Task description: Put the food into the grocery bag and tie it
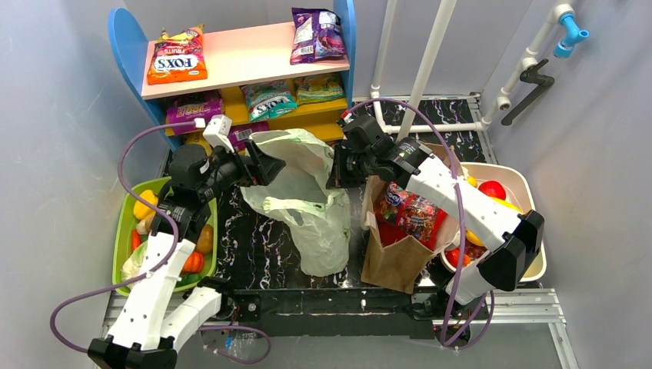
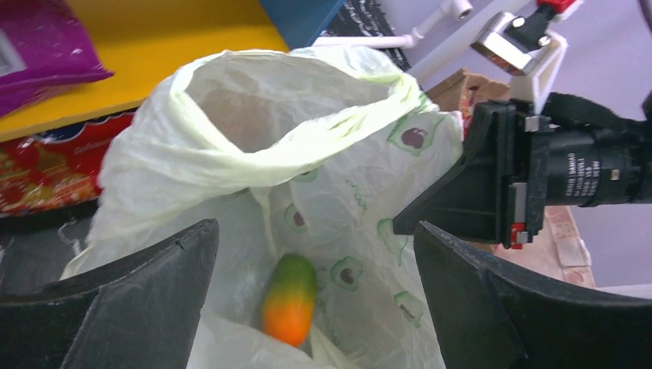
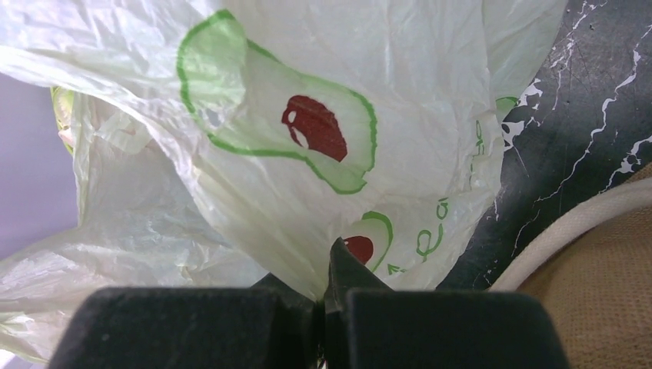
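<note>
The bag [image 1: 311, 215] stands between the arms, left of a paper bag [image 1: 394, 257], its right rim pinched in the right gripper [image 3: 323, 296]. The left gripper [image 2: 315, 246] hangs wide open at its mouth. A green-orange fruit [image 2: 290, 298], possibly a mango, lies inside.

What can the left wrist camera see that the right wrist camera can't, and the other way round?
Only the left wrist view: the bag's open mouth, a green-and-orange fruit down in it, the left fingers spread wide, and a yellow shelf behind.
Only the right wrist view: close up, the plastic squeezed between the shut right fingers.
Both: the pale-green bag with avocado prints, the right fingers holding its edge, and some of the black marbled table.
</note>
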Controlling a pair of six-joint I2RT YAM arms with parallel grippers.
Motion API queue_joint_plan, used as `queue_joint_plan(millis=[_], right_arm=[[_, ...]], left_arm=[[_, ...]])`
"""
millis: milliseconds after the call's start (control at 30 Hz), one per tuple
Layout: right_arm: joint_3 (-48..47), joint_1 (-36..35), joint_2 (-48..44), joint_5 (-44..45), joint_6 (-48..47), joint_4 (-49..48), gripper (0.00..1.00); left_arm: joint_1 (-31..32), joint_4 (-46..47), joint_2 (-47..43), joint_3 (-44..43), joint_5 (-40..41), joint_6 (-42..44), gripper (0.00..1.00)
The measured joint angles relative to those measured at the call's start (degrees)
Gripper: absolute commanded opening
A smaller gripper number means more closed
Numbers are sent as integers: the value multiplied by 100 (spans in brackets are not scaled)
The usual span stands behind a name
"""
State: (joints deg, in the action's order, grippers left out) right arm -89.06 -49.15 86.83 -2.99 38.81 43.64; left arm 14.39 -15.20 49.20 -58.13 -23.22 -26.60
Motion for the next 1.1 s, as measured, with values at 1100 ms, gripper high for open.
queue_joint_plan(millis=[1100], right_arm=[[160, 76, 107, -82, -129, -118, 1]], left_arm=[[-89, -3780, 513, -1029, 5012, -20, 98]])
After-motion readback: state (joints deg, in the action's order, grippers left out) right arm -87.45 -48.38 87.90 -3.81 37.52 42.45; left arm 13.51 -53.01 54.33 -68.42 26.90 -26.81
